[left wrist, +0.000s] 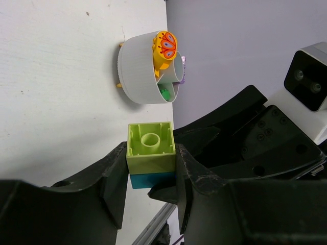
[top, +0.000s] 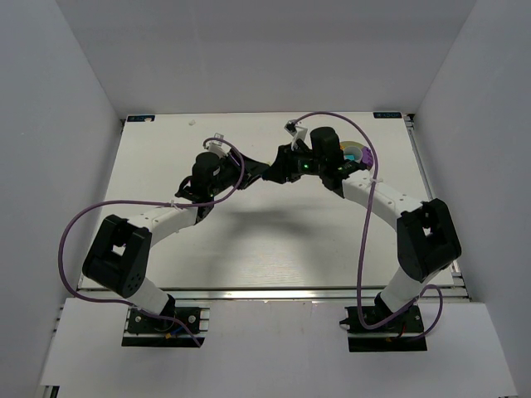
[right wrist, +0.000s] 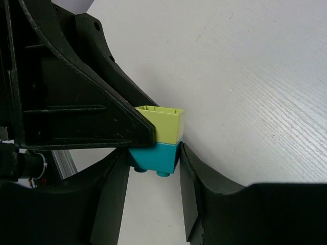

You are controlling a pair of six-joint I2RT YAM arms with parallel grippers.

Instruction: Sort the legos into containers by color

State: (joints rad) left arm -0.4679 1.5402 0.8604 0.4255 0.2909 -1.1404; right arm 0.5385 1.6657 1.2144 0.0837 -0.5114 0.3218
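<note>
Stacked plastic bricks (left wrist: pixel 151 153): yellow-green, cyan
Round ribbed plastic bowl (left wrist: pixel 135 71): white
Brick in bowl (left wrist: pixel 164 48): orange, red-purple butterfly

A robotics lab test cell: a white table (top: pixel 274 249) on an aluminium frame (top: pixel 265 293), boxed in by plain pale walls (top: pixel 249 58), with two black-and-white robot arms (top: pixel 158 222) bolted at its near edge and purple cables (top: pixel 362 249) looping off them.

Lime-on-cyan lego stack (right wrist: pixel 156 140) between right claw (right wrist: pixel 153 161)
</note>
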